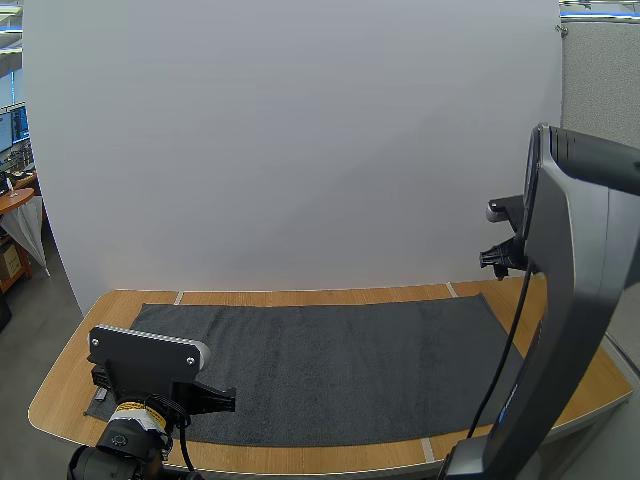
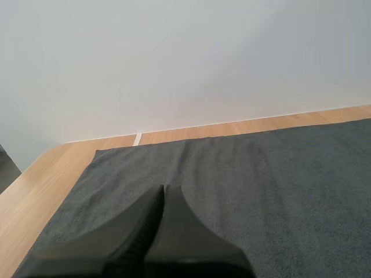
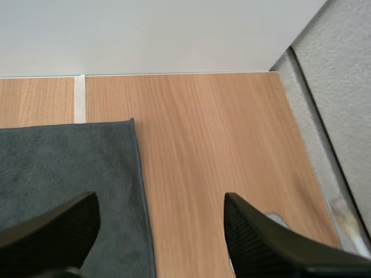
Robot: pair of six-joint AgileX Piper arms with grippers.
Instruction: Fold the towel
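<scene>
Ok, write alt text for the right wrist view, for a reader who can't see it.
The right gripper hangs open over the far right corner of a flat dark grey towel. It straddles the towel's side edge, with cloth under one side and the bare wooden table under the other.

Matte black left arm (image 1: 150,365): flat plate, two silver screws (image 1: 97,341), grey end cap (image 1: 200,353), yellowish band (image 1: 140,410), perhaps tape. Glossy dark right arm (image 1: 575,300), broad, curved. Black ribbed left tool (image 2: 164,188).
</scene>
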